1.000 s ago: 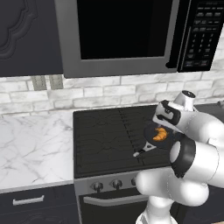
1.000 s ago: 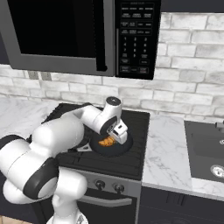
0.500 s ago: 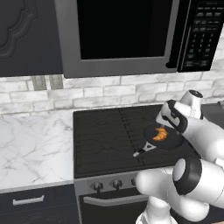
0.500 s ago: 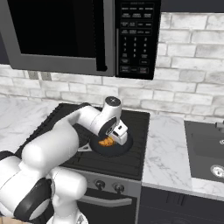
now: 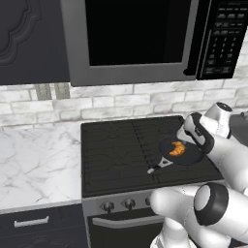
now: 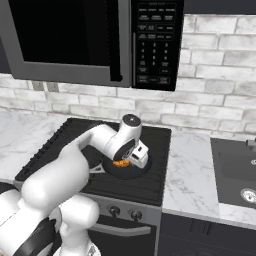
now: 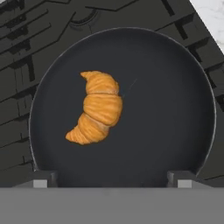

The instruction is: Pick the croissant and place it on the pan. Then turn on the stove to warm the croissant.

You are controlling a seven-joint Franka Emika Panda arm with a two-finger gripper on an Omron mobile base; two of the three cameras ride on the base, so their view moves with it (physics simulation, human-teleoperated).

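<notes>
Dark-tipped tool (image 7: 109, 179), jaws wide and holding nothing, hangs just above the pan (image 7: 175, 113). Croissant (image 7: 97, 108) lies inside the pan, left of centre. Pan sits on the stove (image 5: 116, 150), front right; marble bench (image 5: 34, 164) alongside.

Both base cams sit behind the arm, left and right, looking forward and down at the same stove (image 5: 135, 150). Hand cam's right up close, staring straight down into the pan (image 7: 175, 113).
</notes>
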